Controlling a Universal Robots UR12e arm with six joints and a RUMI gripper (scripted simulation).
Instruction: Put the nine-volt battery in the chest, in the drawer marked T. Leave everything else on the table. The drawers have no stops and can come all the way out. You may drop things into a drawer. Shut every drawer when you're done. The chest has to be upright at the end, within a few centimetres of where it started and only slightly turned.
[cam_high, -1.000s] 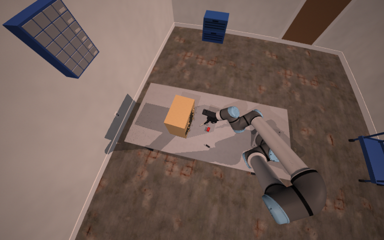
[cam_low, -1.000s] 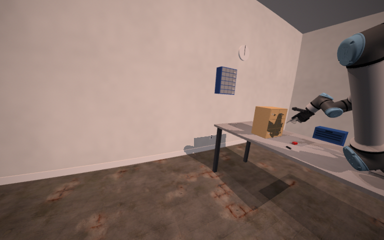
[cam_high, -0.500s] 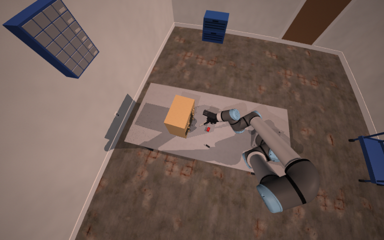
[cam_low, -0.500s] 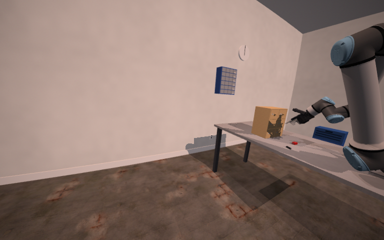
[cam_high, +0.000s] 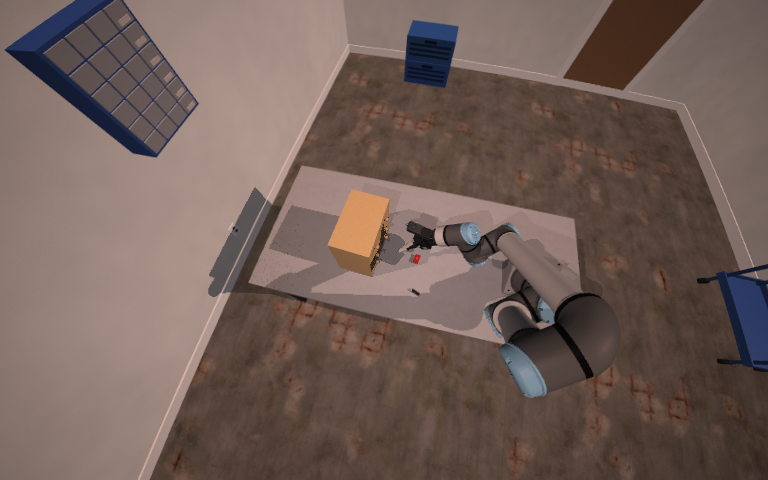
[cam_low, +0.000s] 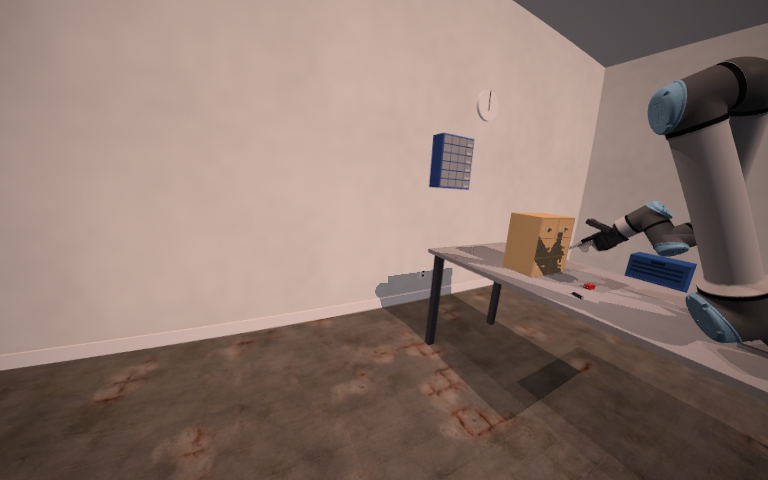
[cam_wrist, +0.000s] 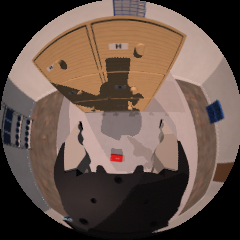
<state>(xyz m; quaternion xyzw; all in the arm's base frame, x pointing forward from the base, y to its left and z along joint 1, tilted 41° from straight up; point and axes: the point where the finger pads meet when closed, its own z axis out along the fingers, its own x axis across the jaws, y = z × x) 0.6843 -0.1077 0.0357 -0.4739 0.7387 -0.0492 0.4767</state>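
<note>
The tan wooden chest (cam_high: 359, 230) stands upright on the table, its drawer front facing my arm; it also shows in the side view (cam_low: 538, 243). In the wrist view the chest front (cam_wrist: 112, 65) fills the top. One drawer there is marked H (cam_wrist: 118, 46). The lower drawers lie in shadow and I cannot read a T. All drawers look shut. A small red block (cam_high: 416, 258) lies on the table below my gripper, and it looks like the battery (cam_wrist: 116, 156). My gripper (cam_high: 407, 243) is open and empty, held above the table a short way from the chest front.
A thin black thing (cam_high: 415, 291) lies on the table nearer the front edge. A blue cabinet (cam_high: 431, 52) stands on the floor by the far wall. A blue bin rack (cam_high: 104, 70) hangs on the wall. A blue cart (cam_high: 747, 316) is at the right.
</note>
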